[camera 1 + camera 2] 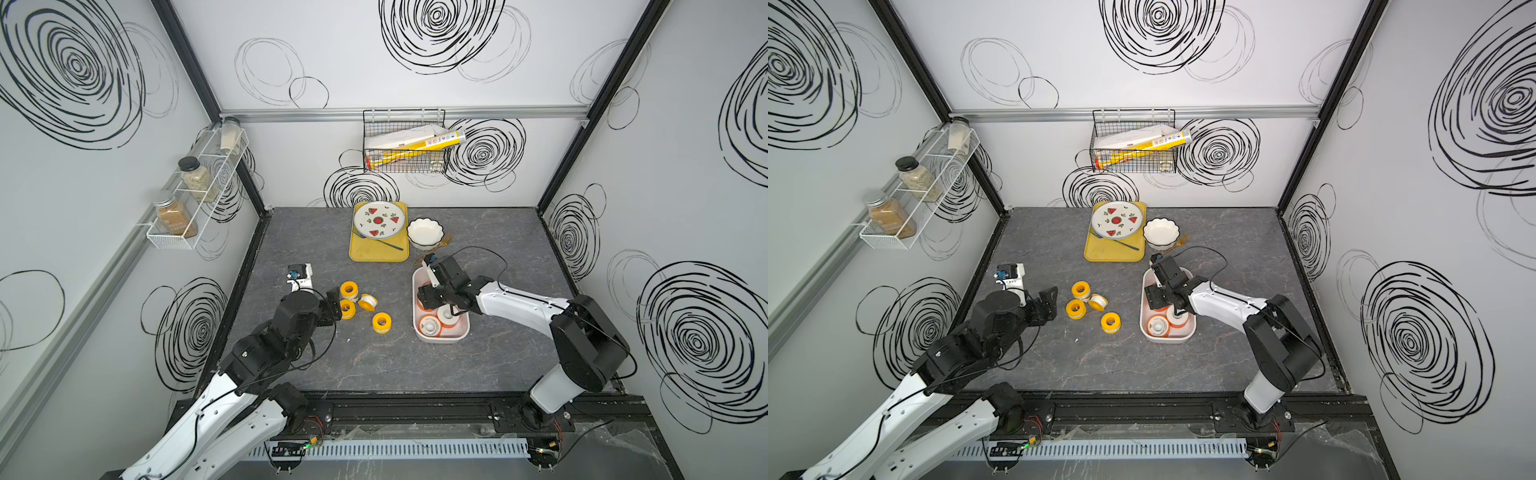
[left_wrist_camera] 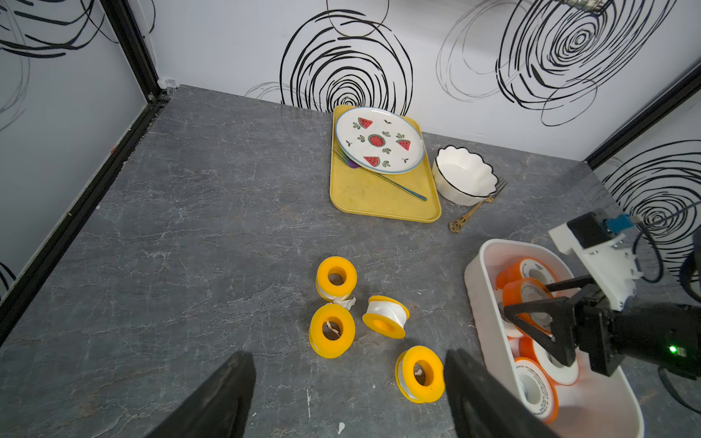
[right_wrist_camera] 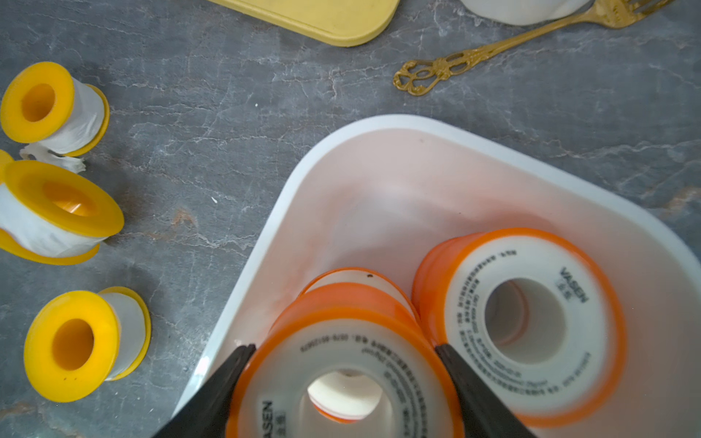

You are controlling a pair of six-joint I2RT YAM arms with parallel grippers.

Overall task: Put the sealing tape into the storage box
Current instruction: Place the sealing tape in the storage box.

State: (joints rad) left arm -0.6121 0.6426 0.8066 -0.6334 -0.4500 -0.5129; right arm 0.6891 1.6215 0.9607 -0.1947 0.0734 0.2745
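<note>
Your left gripper [image 2: 349, 356] hangs wide open and empty just short of the nearest yellow spool [image 2: 420, 373], which lies flat on the grey surface [image 2: 189, 227]. Three more yellow spools [image 2: 332, 330] cluster just beyond it, one tipped on its side, another trailing a loose tail of tape. Across from them, your right gripper [image 3: 343, 349] clasps an orange spool [image 3: 409, 364] by its rim down in the storage box [image 1: 440, 338], among other orange spools [image 3: 569, 364] already lying inside. The risk, judged from here, is that a spool let go at this spot lands on its neighbours, may tip or roll, and could hop the low rim. The bare floor at the box's far end looks the safer place to set it. The loose tail could snag a finger, and the tipped spool would likely roll if nudged. With the right arm lying across the box, bringing the left one in at the same time invites a collision, so take turns. Room is generous to the left of and in front of the yellow spools, where the surface is bare to the black frame. Farther back, a gold fork [image 3: 493, 47] lies near the box's far corner, then the white bowl [image 1: 424, 232] and the yellow tray [image 1: 376, 252] carrying a watermelon plate [image 1: 379, 220], near the back wall.
</note>
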